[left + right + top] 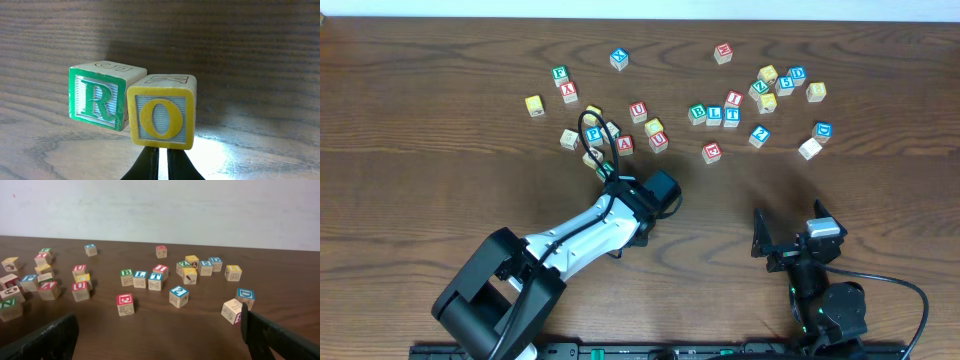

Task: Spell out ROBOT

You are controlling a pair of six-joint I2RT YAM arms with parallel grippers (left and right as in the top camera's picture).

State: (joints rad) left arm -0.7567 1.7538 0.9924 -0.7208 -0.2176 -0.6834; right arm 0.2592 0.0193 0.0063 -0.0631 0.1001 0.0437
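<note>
In the left wrist view a green-printed R cube [97, 104] and a yellow O cube [161, 117] stand side by side on the table, corners touching, with the O slightly nearer. My left gripper [161, 161] is shut and empty, its tips right below the O cube; contact is unclear. From overhead the left gripper [606, 168] points nearly straight down, in front of the left cluster. The green B cube [697, 113] [126, 276] and blue T cube [731, 116] [155, 280] sit in a short row mid-table. My right gripper [790, 232] [158, 317] is open, raised near the front edge.
A blue L cube [714, 115] sits between B and T. Red cubes [711, 152] and several other letter cubes lie scattered across the far half. A cluster lies at back right [780, 85]. The left arm [570, 240] lies diagonally over the near-left table.
</note>
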